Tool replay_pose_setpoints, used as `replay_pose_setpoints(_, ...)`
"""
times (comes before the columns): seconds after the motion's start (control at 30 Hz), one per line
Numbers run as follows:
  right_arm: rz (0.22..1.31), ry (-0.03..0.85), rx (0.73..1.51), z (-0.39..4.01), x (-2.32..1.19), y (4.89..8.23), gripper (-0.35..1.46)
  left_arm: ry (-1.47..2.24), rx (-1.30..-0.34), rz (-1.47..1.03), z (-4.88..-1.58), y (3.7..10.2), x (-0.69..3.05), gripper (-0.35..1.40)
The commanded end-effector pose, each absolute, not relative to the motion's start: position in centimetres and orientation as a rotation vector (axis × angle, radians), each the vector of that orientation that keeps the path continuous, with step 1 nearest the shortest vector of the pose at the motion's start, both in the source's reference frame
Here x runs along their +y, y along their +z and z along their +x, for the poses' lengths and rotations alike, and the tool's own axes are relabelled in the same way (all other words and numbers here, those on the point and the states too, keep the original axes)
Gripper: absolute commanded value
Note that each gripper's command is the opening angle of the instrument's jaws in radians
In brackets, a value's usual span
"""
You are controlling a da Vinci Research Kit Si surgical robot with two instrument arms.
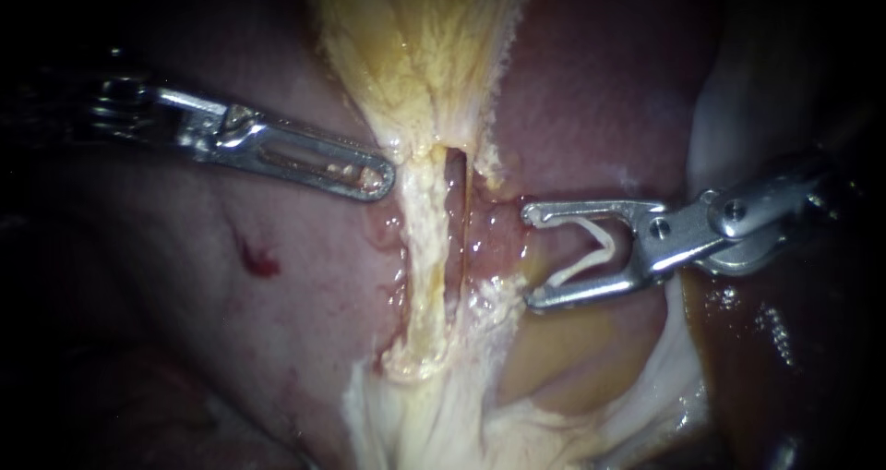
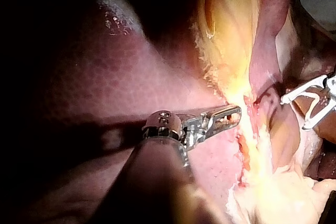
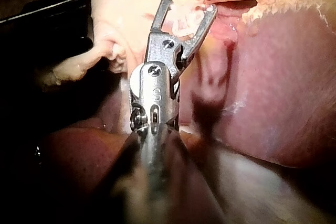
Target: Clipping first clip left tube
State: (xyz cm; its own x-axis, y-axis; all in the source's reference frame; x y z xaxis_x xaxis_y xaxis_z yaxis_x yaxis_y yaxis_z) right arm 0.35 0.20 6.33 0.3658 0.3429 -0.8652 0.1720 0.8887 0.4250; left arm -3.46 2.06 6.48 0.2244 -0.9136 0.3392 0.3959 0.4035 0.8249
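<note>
The left tube, pale yellow-white, runs down from the gallbladder; a narrow slit separates it from a redder right tube. My left instrument comes in from the left. Its slotted jaws lie together at the edge of the gallbladder's neck, just above the left tube, also in the left wrist view. My right instrument holds a white V-shaped clip between widely spread jaws. Its tips stand just right of the right tube, apart from the left tube. The right wrist view shows the jaws and clip.
Dark red liver lies around the tubes, with a small blood spot at left. Pale fatty tissue spreads below the tubes. A whitish fold rises behind the right instrument.
</note>
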Motion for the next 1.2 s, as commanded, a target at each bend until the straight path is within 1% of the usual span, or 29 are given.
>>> replay_pose_setpoints(0.03, 0.493, 0.116, 1.205, 0.35, 0.21, 6.33, 0.50, -1.003, -0.942, 0.671, -3.46, 6.47, 2.06, -0.35)
replay_pose_setpoints(0.23, 0.493, 0.116, 1.205, 0.35, 0.21, 6.33, 0.50, -0.998, -0.942, 0.684, -3.32, 6.32, 2.06, -0.35)
replay_pose_setpoints(0.5, 0.496, 0.113, 1.203, 0.35, 0.21, 6.33, 0.50, -1.025, -0.944, 0.663, -2.85, 5.93, 2.20, -0.35)
replay_pose_setpoints(0.6, 0.496, 0.113, 1.203, 0.35, 0.21, 6.33, 0.50, -1.037, -0.946, 0.655, -2.75, 5.84, 2.27, -0.35)
replay_pose_setpoints(0.9, 0.503, 0.110, 1.208, 0.41, 0.20, 6.32, 0.50, -1.042, -0.951, 0.655, -2.73, 5.83, 2.31, -0.35)
replay_pose_setpoints(1.07, 0.504, 0.095, 1.211, 0.58, 0.12, 6.41, 0.50, -1.042, -0.951, 0.655, -2.73, 5.83, 2.31, -0.35)
replay_pose_setpoints(1.2, 0.540, 0.121, 1.200, 0.80, -0.01, 6.54, 0.50, -1.042, -0.951, 0.655, -2.73, 5.83, 2.30, -0.35)
